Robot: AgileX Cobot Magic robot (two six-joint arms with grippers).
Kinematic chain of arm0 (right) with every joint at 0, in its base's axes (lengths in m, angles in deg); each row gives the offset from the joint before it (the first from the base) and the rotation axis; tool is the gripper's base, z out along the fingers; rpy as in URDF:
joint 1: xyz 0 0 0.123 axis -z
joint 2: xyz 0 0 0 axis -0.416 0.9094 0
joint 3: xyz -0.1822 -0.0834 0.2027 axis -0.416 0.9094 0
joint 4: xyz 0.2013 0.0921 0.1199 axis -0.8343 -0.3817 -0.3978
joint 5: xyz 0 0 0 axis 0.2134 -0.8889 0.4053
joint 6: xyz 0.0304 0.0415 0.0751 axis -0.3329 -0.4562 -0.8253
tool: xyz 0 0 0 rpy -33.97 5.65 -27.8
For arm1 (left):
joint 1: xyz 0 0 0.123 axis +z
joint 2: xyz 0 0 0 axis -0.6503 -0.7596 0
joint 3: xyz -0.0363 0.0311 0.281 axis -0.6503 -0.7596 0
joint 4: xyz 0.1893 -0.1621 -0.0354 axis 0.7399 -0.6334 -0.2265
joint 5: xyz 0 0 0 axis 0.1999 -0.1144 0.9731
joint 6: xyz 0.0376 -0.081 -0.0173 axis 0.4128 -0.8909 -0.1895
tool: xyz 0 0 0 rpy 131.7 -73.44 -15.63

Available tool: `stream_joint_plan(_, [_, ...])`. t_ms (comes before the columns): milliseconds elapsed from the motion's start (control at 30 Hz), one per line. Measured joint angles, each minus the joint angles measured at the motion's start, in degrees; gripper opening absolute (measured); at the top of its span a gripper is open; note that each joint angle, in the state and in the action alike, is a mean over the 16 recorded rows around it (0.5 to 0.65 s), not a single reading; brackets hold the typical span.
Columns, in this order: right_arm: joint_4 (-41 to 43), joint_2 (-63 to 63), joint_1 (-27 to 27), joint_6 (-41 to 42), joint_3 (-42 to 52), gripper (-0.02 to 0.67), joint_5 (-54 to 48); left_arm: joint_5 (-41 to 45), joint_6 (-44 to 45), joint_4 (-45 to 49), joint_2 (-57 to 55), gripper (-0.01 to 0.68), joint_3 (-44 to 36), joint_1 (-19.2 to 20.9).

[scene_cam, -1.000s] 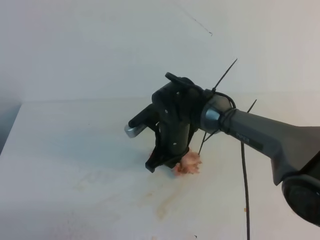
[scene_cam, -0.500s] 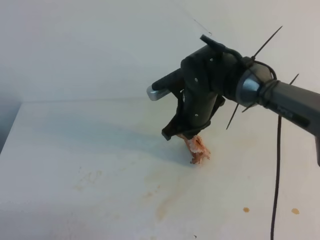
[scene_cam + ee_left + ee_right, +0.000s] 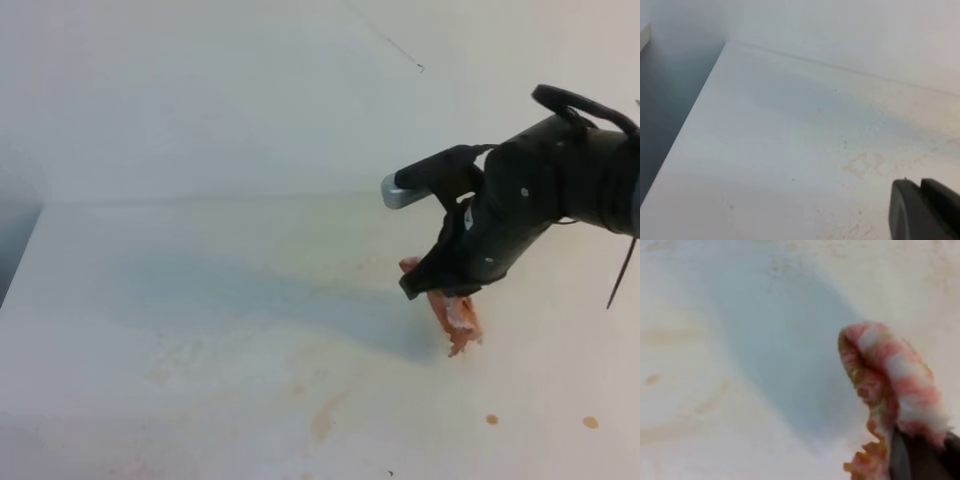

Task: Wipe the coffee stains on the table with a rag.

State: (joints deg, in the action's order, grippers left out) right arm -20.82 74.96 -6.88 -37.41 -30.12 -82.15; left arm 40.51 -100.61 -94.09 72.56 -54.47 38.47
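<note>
Gripping the rag [image 3: 455, 315], the right fingers [image 3: 440, 285] have swung rightward, lifting it off the table [image 3: 150, 300].

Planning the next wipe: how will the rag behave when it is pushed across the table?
Probably floppy: the rag dangles limp from the right tool. Likely light, hanging by one pinched end. Its fuzzy, stained cloth may drag rather than slide on the table.

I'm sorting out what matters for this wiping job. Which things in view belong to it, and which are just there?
Part of the job:
- rag, held by the right gripper
- coffee stains, only faint streaks
- table

Just there:
- white wall
- left gripper, idle
</note>
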Motion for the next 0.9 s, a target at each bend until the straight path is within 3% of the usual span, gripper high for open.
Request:
stream_joint_plan(333, [1.06,-4.87,1.73,-0.20,5.47,0.156,0.33,0.00,0.00,0.00,0.00,0.000,0.00,0.00])
stream_joint_plan(467, [1.49,-7.36,1.75,0.42,5.60,0.171,-0.61,0.00,0.00,0.00,0.00,0.000,0.00,0.00])
stream_joint_plan(600, [1.93,-11.95,1.75,1.27,5.68,0.147,-1.77,0.02,0.00,0.00,0.00,0.000,0.00,0.00])
stream_joint_plan(900, [2.86,-26.37,1.75,2.70,5.70,0.020,-4.74,0.17,0.00,0.00,0.00,0.000,0.00,0.00])
